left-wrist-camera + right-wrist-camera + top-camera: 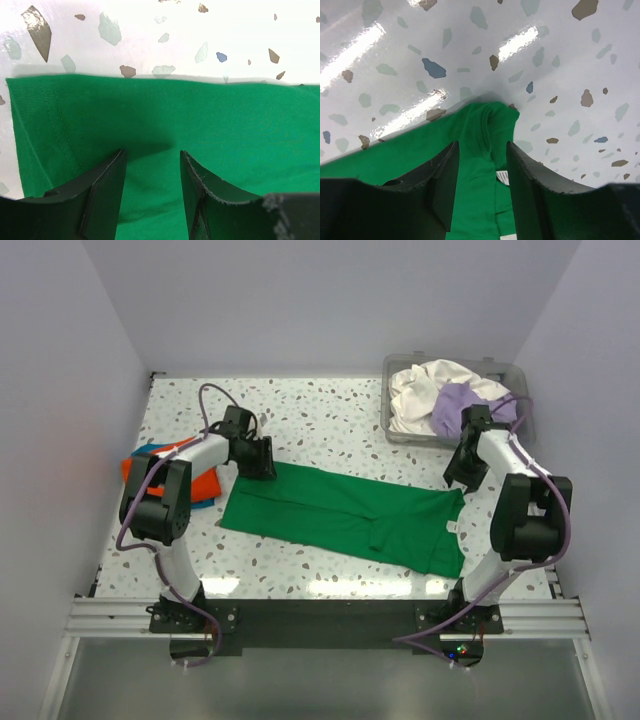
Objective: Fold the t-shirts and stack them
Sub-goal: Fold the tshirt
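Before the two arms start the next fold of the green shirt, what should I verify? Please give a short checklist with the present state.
1. The green t-shirt lies flat as a long strip: ok.
2. The left gripper is over the shirt's far left edge, jaws apart: ok.
3. The right gripper is over the far right corner, jaws apart: ok.
4. Cloth actually pinched: not ok, both are open.
5. The orange t-shirt is folded neatly: cannot tell, the arm hides it.

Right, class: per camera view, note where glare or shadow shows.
Top external view: light strips glare along the glossy speckled table. Left wrist view: table washed out white; black fingers shadow the bright green cloth t-shirt. Right wrist view: glare streaks cross the table.
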